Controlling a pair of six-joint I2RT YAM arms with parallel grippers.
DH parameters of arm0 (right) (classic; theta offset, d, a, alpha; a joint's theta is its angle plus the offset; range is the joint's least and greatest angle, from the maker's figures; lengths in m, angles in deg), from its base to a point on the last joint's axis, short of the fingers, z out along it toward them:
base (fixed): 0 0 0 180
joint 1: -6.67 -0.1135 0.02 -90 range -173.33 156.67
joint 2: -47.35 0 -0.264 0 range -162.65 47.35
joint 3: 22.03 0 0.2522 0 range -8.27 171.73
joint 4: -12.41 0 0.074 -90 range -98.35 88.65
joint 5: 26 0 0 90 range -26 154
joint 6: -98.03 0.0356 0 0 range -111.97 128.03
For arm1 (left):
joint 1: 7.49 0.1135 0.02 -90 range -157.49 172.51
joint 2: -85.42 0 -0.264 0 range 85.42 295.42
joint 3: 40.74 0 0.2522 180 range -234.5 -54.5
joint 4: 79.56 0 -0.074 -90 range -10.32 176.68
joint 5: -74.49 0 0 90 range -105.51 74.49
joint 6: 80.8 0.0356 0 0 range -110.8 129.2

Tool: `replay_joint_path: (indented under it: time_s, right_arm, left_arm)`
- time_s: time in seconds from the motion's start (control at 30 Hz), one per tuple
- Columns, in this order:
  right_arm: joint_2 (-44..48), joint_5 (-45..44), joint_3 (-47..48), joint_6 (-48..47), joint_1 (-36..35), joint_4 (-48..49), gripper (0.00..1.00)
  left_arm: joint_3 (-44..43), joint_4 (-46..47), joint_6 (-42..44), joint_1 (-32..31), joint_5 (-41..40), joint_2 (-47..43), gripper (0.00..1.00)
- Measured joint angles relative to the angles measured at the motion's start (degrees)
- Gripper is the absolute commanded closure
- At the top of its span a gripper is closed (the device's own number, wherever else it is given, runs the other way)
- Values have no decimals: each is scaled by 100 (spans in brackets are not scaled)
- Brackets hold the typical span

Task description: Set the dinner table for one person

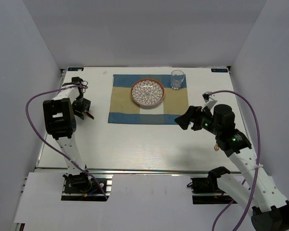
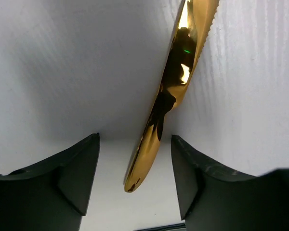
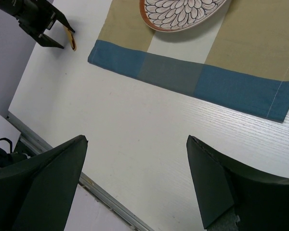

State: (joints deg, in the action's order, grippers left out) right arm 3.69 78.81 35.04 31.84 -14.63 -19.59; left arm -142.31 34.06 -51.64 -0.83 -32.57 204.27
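The dinner table (image 1: 135, 144) is white. A blue-and-beige placemat (image 1: 148, 98) on it holds a patterned plate (image 1: 147, 92) and a clear glass (image 1: 177, 79). A gold knife (image 2: 171, 91) lies on the table left of the placemat, and also shows in the top view (image 1: 90, 114). My left gripper (image 1: 85, 111) is open, low over the knife. In the left wrist view the gripper (image 2: 135, 139) has a finger on each side of the handle end, touching neither. My right gripper (image 1: 181, 120) is open and empty, off the placemat's front right corner; the right wrist view shows it (image 3: 137, 139) above bare table.
A metal rail (image 1: 135, 169) runs along the table's near edge and also shows in the right wrist view (image 3: 111, 202). Grey walls close in the left, back and right. A small gold item (image 1: 216, 146) shows beside the right arm, mostly hidden.
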Motion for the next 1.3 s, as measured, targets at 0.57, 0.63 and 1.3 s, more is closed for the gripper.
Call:
replay_joint_path:
  time_s: [0.57,0.63,1.3]
  right_arm:
    - [157,20,42,4,0,-168,11]
    - [151,20,42,0,0,-179,11]
    - [573,-501,350,129,7,-251,11]
  left_arm:
    - [881,984,396,315,584,-494,100]
    - [1045,1156,457,315,590,-612,100]
    - [1346,2214,2570,-1399,2752,-2448,100]
